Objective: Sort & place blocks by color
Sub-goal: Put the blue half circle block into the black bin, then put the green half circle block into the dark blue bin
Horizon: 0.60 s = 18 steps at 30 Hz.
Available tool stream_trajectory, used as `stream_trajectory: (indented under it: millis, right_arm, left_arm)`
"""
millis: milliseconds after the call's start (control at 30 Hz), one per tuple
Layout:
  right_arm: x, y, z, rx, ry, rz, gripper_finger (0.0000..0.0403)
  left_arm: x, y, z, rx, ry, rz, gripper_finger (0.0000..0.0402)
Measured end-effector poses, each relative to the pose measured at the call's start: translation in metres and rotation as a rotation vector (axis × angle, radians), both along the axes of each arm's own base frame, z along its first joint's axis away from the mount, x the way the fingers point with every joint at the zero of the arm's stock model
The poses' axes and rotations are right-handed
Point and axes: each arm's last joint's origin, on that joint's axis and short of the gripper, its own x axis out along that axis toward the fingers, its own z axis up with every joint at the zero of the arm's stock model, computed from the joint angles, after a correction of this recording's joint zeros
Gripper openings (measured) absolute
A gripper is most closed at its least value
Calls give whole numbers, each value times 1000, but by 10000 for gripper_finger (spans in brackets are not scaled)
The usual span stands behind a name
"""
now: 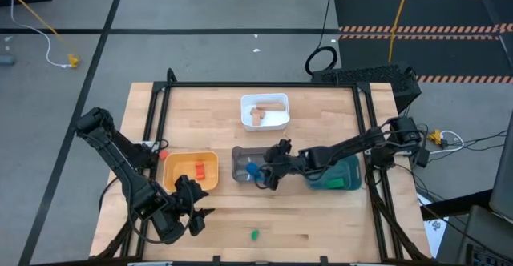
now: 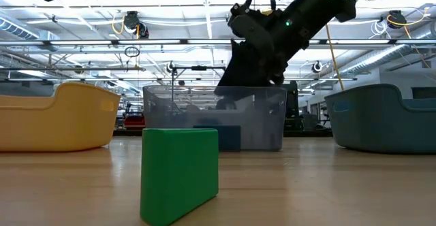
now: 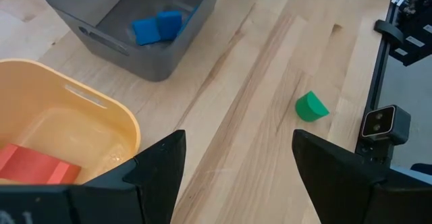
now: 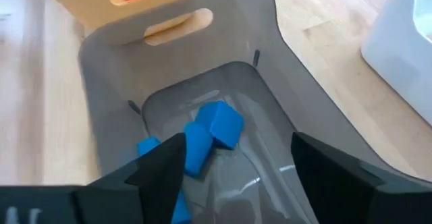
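My right gripper [image 4: 239, 140] stands open over the grey tray [image 1: 240, 163], its fingers slanting down into it. Blue blocks [image 4: 209, 133] lie on the tray's floor below the fingers, one partly hidden by a finger. My left gripper [image 3: 237, 136] is open above bare table at the near left, beside the yellow tray [image 1: 191, 170], which holds red-orange blocks [image 1: 199, 170]. A green block [image 1: 254, 235] rests on the table near the front edge, and it fills the foreground of the low view [image 2: 179, 171]. Tan blocks [image 1: 260, 112] lie in the white tray [image 1: 264, 123].
A teal tray [image 1: 337, 176] with something green inside sits at the right, under my right arm. The white tray stands at the far middle. Bare wood lies along the near edge around the green block. A black frame rail [image 1: 373, 178] borders the table.
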Motion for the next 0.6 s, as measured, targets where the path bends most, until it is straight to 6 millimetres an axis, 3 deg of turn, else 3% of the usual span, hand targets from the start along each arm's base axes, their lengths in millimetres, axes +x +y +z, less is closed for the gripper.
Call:
stream_trajectory:
  millis: [233, 400, 600]
  right_arm:
    - [-10, 19, 32, 82, -103, 71, 271]
    - [-19, 59, 43, 181, -177, 208, 264]
    - [-21, 112, 23, 107, -225, 452, 263]
  left_arm:
    - [3, 3, 0, 6, -3, 15, 271]
    - [8, 9, 0, 39, 3, 8, 271]
    - [16, 18, 0, 73, 11, 13, 271]
